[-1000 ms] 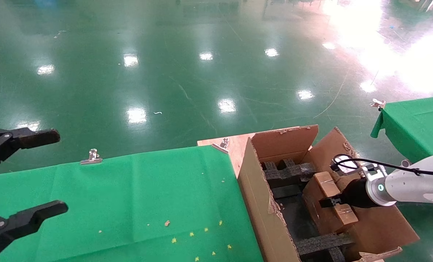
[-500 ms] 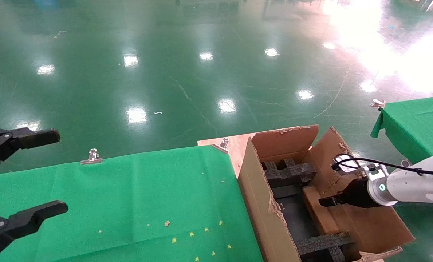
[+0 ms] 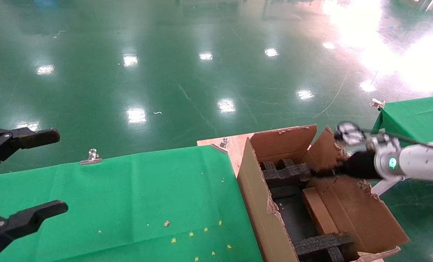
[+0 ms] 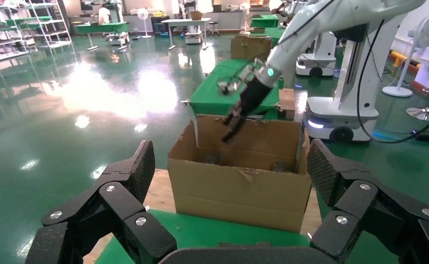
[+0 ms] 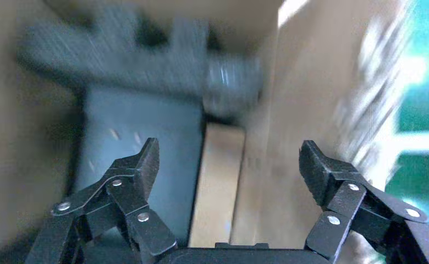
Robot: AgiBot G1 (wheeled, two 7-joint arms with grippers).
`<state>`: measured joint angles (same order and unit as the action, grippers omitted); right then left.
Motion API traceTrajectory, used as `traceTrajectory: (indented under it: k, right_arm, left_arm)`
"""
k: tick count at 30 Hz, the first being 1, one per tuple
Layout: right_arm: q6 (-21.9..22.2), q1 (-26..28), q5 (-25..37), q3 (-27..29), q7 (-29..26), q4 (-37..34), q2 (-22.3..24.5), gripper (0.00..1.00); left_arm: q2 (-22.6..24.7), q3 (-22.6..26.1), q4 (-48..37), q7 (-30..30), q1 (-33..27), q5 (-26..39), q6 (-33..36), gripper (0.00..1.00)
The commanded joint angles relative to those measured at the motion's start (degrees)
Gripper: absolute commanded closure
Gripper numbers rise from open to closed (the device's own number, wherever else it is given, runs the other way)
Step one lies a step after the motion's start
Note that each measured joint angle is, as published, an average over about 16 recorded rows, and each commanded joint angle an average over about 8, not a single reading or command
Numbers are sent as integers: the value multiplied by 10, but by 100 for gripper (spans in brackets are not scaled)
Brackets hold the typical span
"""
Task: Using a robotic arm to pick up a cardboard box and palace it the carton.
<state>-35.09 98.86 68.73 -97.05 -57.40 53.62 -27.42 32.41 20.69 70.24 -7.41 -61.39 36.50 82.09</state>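
The carton [image 3: 260, 203] stands at the right end of the green table, flaps raised, with black foam blocks [image 3: 285, 173] inside. The cardboard box [image 3: 320, 214] rests on its edge inside, leaning against the carton's right wall. In the right wrist view the same cardboard box [image 5: 218, 187] lies below my open right gripper [image 5: 229, 159], apart from both fingers. The white robotic arm with its teal ring [image 3: 393, 162] holds the right gripper [image 3: 322, 173] above the carton's far right corner. My left gripper [image 3: 45, 173] hangs open and empty at the far left, facing the carton [image 4: 240, 181].
A green cloth table [image 3: 129, 200] with metal clips [image 3: 91, 157] fills the lower left. A wooden board [image 3: 234, 145] shows under the carton. A second green table [image 3: 416, 116] stands at the right. Glossy green floor lies beyond.
The right gripper let go of the cardboard box, which dropped onto its edge against the carton's right wall. The gripper then rose and moved toward the carton's far side.
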Motion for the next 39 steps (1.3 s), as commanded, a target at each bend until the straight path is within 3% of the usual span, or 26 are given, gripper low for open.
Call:
traceTrajectory:
  k: [1, 8, 14, 20, 33, 39]
  right_arm:
    - [7, 19, 3, 7, -2, 37, 16, 0]
    - [33, 34, -47, 47, 33, 177, 63, 0]
    - [20, 31, -108, 78, 87, 234, 68, 0]
    - [2, 30, -140, 95, 116, 251, 66, 0]
    - [4, 26, -129, 93, 106, 239, 64, 0]
    - [-25, 3, -137, 135, 126, 237, 56, 0]
  left_arm:
    - [0, 0, 0, 0, 0, 0, 0, 0]
    - [0, 0, 0, 0, 0, 0, 0, 0]
    - [0, 0, 0, 0, 0, 0, 0, 0]
    - [0, 0, 0, 0, 0, 0, 0, 0]
    - [0, 0, 0, 0, 0, 0, 0, 0]
    - [0, 0, 0, 0, 0, 0, 0, 0]
